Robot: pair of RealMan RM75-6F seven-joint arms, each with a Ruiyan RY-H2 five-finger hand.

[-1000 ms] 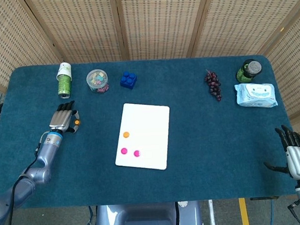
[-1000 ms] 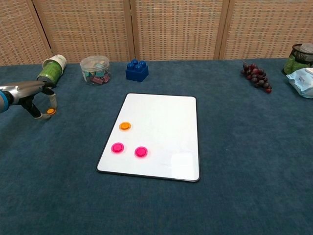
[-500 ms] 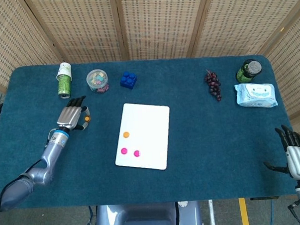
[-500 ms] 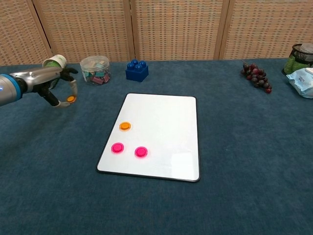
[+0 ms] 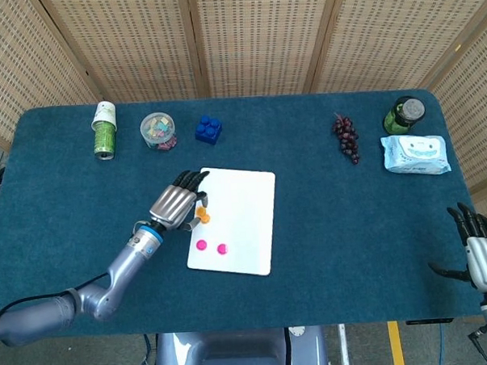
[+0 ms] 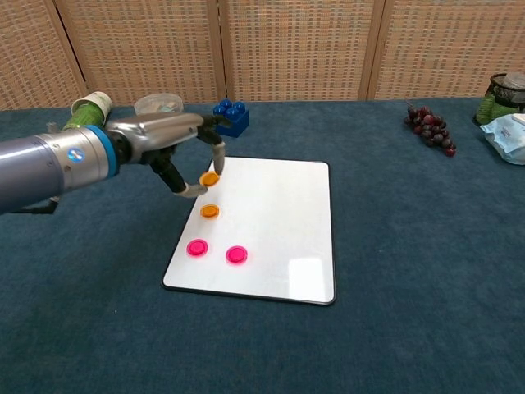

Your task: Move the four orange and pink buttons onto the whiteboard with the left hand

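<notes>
My left hand hovers over the left edge of the whiteboard and pinches an orange button between thumb and a finger. In the head view the left hand covers the board's left rim. Just below the held button, a second orange button lies on the board. Two pink buttons sit nearer the front edge. At the table's near right corner my right hand hovers with fingers apart and holds nothing.
Along the back edge stand a green can, a jar of clips and a blue brick. Grapes, a green jar and a wipes pack lie at the back right.
My left hand carried the orange button from the far left of the table rightward to above the whiteboard's left edge. The right hand stayed still.
</notes>
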